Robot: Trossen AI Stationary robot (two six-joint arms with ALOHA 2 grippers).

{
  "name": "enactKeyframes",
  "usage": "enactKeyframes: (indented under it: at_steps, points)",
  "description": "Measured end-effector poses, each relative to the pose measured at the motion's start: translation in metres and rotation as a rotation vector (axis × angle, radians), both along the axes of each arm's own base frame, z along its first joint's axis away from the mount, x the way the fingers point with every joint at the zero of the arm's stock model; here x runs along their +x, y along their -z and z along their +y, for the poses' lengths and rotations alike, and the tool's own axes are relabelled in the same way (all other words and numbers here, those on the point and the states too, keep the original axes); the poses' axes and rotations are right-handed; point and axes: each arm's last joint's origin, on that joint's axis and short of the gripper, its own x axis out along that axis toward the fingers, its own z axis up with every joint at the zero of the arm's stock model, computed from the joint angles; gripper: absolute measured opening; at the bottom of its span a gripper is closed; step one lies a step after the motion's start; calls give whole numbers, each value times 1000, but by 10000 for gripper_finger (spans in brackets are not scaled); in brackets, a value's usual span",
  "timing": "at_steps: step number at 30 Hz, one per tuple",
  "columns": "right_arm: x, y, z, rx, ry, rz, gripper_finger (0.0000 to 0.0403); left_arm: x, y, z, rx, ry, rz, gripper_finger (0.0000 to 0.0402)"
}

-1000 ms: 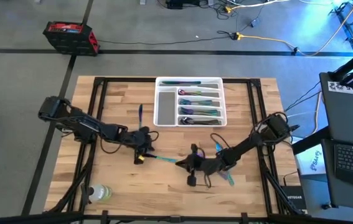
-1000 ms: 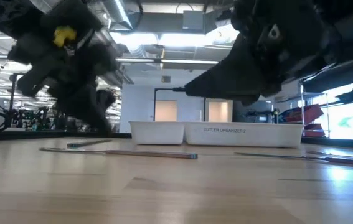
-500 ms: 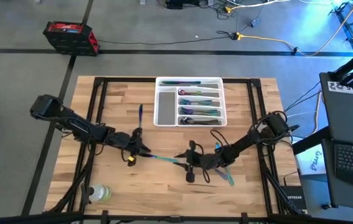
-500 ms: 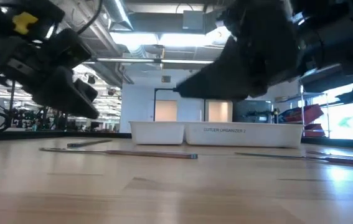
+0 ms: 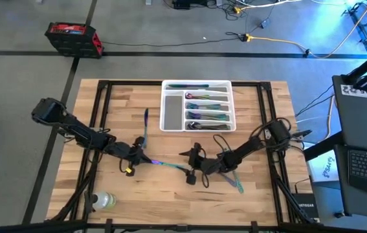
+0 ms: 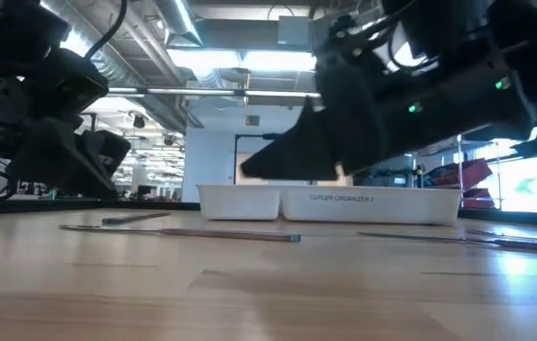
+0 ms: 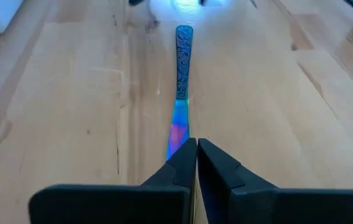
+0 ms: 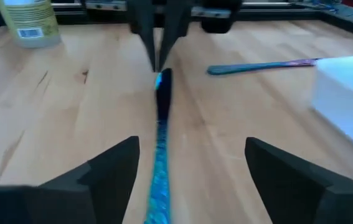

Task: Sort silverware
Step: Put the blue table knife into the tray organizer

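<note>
A slim iridescent blue knife point(image 5: 166, 165) lies flat on the wooden table point(image 5: 131, 194), between my two grippers. My left gripper point(image 5: 142, 157) is shut, with its fingertips point(image 7: 185, 152) at the knife's blade end. My right gripper point(image 8: 192, 142) is open at the other end. Its fingers stand on either side of the patterned handle point(image 8: 159, 180) without touching it. In the low view the knife point(image 6: 192, 233) rests on the wood under both arms. My left gripper's shut fingertips point(image 8: 159, 62) come down slanting from the table's left onto the tip of the blade point(image 7: 177, 134). I cannot tell whether they touch it or stand just above it. The knife lies flat on the table.
The white tray point(image 5: 170, 113), at the far middle, holds sorted silverware point(image 5: 206, 107). Loose pieces lie left of the tray point(image 5: 145, 118), under the right arm point(image 5: 225, 145) and nearer the front point(image 5: 236, 184). A clear bottle point(image 5: 103, 200) stands at the near left.
My left gripper, still shut, has drawn back toward the table's left edge and risen a little, uncovering more of the blade. My right gripper has moved left along the knife, come lower and opened. The knife has stayed where it lay.
</note>
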Motion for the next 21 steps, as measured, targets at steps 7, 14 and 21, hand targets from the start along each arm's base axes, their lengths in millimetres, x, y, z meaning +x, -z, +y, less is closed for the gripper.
enactKeyframes:
  at_steps: [7, 14, 21]
  points:
    - [16, 21, 7, 11, -1, 22, 268, 0, 0, 1, 56, -8, -31, 0]
    - [18, 26, 8, 38, 11, 25, 264, 2, 4, 3, 86, -3, -12, 0]
    - [19, 28, 5, 46, 22, 23, 264, 1, 15, 4, 107, -1, 47, 0]
